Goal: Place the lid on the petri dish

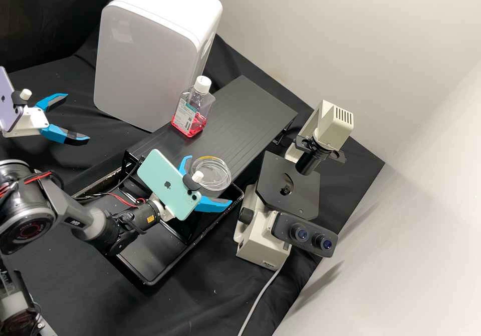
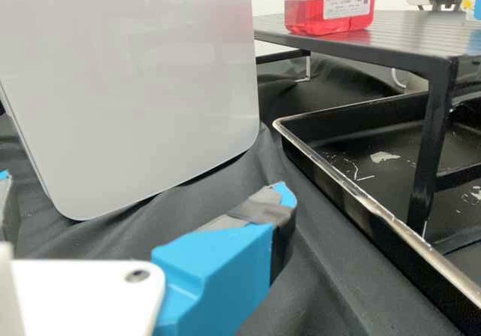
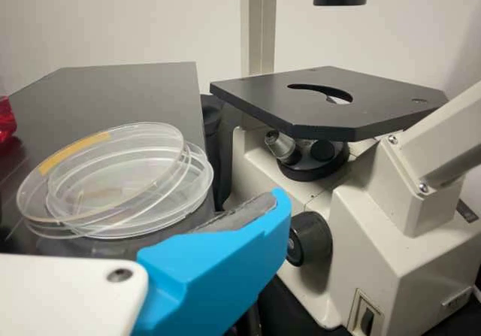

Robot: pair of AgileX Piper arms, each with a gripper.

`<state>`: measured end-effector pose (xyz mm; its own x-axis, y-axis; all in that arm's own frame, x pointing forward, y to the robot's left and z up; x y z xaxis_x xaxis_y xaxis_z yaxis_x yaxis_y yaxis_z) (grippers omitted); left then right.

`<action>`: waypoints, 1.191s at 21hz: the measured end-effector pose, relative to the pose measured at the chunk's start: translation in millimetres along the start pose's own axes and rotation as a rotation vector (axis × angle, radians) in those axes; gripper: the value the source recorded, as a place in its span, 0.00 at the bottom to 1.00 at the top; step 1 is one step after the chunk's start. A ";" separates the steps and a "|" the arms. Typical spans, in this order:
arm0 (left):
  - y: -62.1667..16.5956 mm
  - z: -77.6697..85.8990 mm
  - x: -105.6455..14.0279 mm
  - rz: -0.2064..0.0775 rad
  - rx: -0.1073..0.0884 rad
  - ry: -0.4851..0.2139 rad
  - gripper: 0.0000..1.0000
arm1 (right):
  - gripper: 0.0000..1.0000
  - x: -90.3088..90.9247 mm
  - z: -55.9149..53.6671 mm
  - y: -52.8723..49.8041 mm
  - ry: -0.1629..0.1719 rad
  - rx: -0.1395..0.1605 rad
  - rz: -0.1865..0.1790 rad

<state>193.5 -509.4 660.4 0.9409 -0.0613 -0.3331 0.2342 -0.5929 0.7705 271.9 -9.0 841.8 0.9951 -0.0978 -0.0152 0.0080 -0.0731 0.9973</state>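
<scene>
Right gripper [image 1: 210,181] of mine gapes wide, holding nothing, near the microscope [image 1: 280,216]. Lid [image 3: 105,163] rests askew on the petri dish [image 3: 197,182] at the shelf [image 1: 240,120] corner nearest that microscope. I judge a careless nudge could push both off the edge.

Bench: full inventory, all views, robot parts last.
Petri dish: 1, clear, near end of the shelf
Lid: 1, clear with a yellow strip, off-centre on the dish
Culture flask: 1, red liquid, white cap, on the shelf
Shelf: 1, black, over the tray
Tray: 1, black
Box-shaped appliance: 1, white, behind the flask
Microscope: 1, white and black, beside the shelf
Cloth: 1, black
Left gripper: open, near the appliance
Right gripper: open, fingers flanking the dish
</scene>
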 end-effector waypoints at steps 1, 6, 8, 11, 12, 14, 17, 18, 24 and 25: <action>0.0 0.0 0.0 0.000 0.000 0.000 1.00 | 1.00 1.3 0.4 -0.1 -0.001 -0.009 -0.001; 0.0 0.0 0.0 0.000 0.000 0.000 1.00 | 1.00 4.2 1.0 0.0 -0.002 -0.022 -0.002; 0.0 0.0 0.0 0.000 0.000 0.000 1.00 | 1.00 7.0 1.5 0.4 -0.003 -0.029 0.000; 0.0 0.0 0.0 0.000 0.000 0.000 1.00 | 1.00 8.7 2.5 1.3 -0.010 -0.020 0.009; 0.0 0.0 0.0 0.000 0.000 0.000 1.00 | 1.00 8.7 2.3 1.0 -0.009 -0.021 0.008; 0.0 0.0 0.0 0.000 0.000 0.000 1.00 | 0.00 9.1 1.7 -0.1 -0.009 -0.016 0.009; 0.0 0.0 0.0 0.000 0.000 0.000 1.00 | 0.00 10.0 2.7 -0.8 -0.009 -0.017 0.016; 0.0 0.0 0.0 0.000 0.000 0.000 1.00 | 0.00 10.0 2.6 -0.7 -0.007 -0.017 0.018; 0.0 0.0 0.0 0.000 0.000 0.000 1.00 | 0.00 10.0 2.4 -0.2 -0.005 -0.014 0.023; 0.0 0.0 0.0 0.000 0.000 0.000 1.00 | 0.00 10.0 2.4 -0.2 -0.005 -0.014 0.023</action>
<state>193.5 -509.4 660.4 0.9409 -0.0613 -0.3331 0.2342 -0.5929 0.7705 281.6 -12.4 841.2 0.9945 -0.1047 0.0071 -0.0131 -0.0566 0.9983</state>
